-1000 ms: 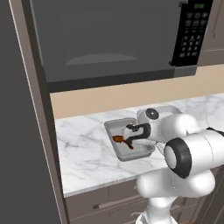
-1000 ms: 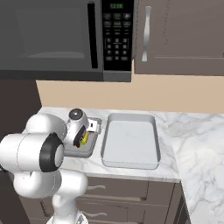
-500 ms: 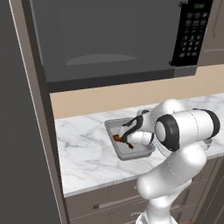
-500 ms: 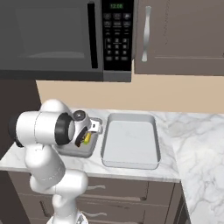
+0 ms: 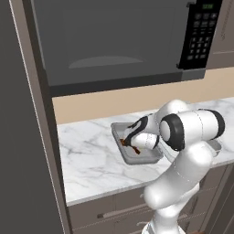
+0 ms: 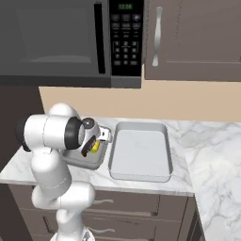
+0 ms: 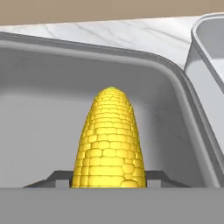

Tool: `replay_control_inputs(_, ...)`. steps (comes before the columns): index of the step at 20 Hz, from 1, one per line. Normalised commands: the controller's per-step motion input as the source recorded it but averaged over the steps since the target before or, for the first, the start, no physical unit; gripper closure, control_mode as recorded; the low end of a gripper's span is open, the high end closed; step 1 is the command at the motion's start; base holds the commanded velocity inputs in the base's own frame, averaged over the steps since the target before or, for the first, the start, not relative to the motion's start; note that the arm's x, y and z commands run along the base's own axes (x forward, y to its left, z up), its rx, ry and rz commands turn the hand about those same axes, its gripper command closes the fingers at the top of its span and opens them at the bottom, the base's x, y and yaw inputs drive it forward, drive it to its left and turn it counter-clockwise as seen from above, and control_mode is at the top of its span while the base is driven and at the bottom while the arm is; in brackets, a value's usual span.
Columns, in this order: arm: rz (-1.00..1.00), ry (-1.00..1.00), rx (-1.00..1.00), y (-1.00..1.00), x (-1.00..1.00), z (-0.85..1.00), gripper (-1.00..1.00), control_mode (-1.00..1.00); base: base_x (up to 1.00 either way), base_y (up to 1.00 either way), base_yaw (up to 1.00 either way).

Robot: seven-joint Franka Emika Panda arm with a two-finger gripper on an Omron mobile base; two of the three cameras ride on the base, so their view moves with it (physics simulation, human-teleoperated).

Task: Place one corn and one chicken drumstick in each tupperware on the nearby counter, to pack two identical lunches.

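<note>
The gripper [image 7: 109,181] is seen low inside the smaller mid-grey tupperware [image 7: 175,87], with a corn cob [image 7: 109,140] lodged between its two dark fingertips [image 7: 59,177], so the jaws are judged to be closed part-way on the cob's blunt end rather than standing free. The cob's long axis is laid straight ahead of the hand, its tapered tip pointed toward the tray's far wall, and it is framed by that wall and the right-hand rim. In the left base view a brown chicken drumstick [image 5: 127,144] is made out in the same tray, just beside the hand. The larger pale tupperware [image 6: 141,150] sits just beside the smaller one on the marble counter [image 6: 197,141], to the robot's right, and nothing is seen in it. Whether the cob is already resting on the tray floor cannot be told; letting go is judged to be the next step.
</note>
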Motion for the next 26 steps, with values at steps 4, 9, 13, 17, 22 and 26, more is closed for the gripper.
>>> replay_control_inputs(4,0.00,-0.04,0.00,0.00,-0.35,0.39,-1.00,-1.00,0.00,0.00,0.00)
replay_control_inputs(9,0.00,-0.02,-0.01,0.05,-0.15,0.79,-1.00,-1.00,0.00,0.00,0.00)
replay_control_inputs(13,0.00,0.10,-0.04,0.14,0.00,0.92,-1.00,-1.00,0.00,0.00,0.00)
replay_control_inputs(17,0.00,0.40,-0.05,0.01,-0.15,0.97,-1.00,-1.00,0.00,0.00,0.00)
replay_control_inputs(22,0.00,0.41,-0.03,0.00,-0.46,0.91,-1.00,-1.00,0.00,0.00,0.00)
replay_control_inputs(26,-0.01,0.01,0.00,0.00,-0.87,0.45,-1.00,-1.00,0.00,0.00,0.00)
